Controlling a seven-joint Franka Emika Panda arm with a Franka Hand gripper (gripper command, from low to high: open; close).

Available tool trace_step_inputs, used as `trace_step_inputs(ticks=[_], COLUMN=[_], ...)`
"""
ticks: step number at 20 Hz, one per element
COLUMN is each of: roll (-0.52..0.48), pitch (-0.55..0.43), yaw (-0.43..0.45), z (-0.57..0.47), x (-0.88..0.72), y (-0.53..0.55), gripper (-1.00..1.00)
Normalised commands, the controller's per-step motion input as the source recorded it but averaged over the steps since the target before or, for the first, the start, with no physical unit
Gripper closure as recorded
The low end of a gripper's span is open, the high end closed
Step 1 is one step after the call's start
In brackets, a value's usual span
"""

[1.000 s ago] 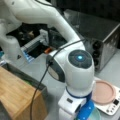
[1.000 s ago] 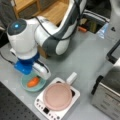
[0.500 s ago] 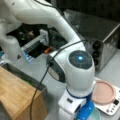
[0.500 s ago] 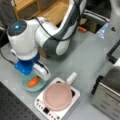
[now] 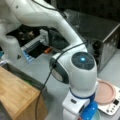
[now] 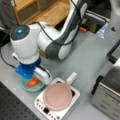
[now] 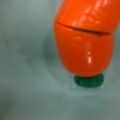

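Carrot (image 7: 83, 42), a plastic toy one, orange with a green stub at its end, lies in the pale teal bowl (image 6: 26, 87). In a front view the bowl sits on the grey counter (image 6: 82, 62), just beside the white induction hob (image 6: 41, 106) that carries a pink pan (image 6: 57, 96). The wrist view is filled by the carrot lying against the bowl's floor, green end pointing to the bottom of that view, with a seam across its body.

Pincer (image 6: 32, 78): directly over the bowl, blue mount above and a white finger (image 6: 43, 76) slanting down beside the carrot. The fingertips are hidden behind the arm's body, so whether the pincer is spread cannot be told, but it is not closed on the carrot; the carrot appears to rest on the bowl.

Step in hand, as judged: the pincer working at the carrot inside the bowl, at the point of contact. The next move calls for a straight vertical path, keeping clear of the bowl's rim and of the pan's handle (image 6: 71, 77) close by.

Other items relative to the bowl: steel toaster oven (image 6: 107, 92) beyond the hob; wooden shelf unit (image 6: 47, 12) well apart.
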Motion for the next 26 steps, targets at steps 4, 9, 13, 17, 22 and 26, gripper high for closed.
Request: trace_step_inputs(ticks=[4, 9, 13, 17, 22, 26], roll=[0.137, 0.160, 0.175, 0.194, 0.214, 0.234], pitch=[-0.022, -0.025, -0.024, -0.026, -0.028, -0.040], yaw=[-0.115, -0.106, -0.090, -0.089, -0.095, -0.100], z=[-0.02, -0.02, -0.05, -0.05, -0.04, -0.04], x=[0.17, 0.17, 0.18, 0.17, 0.14, 0.11], y=[-0.04, -0.09, -0.12, -0.10, -0.05, -0.03], gripper=[-1.00, -1.00, -1.00, -1.00, -1.00, -1.00])
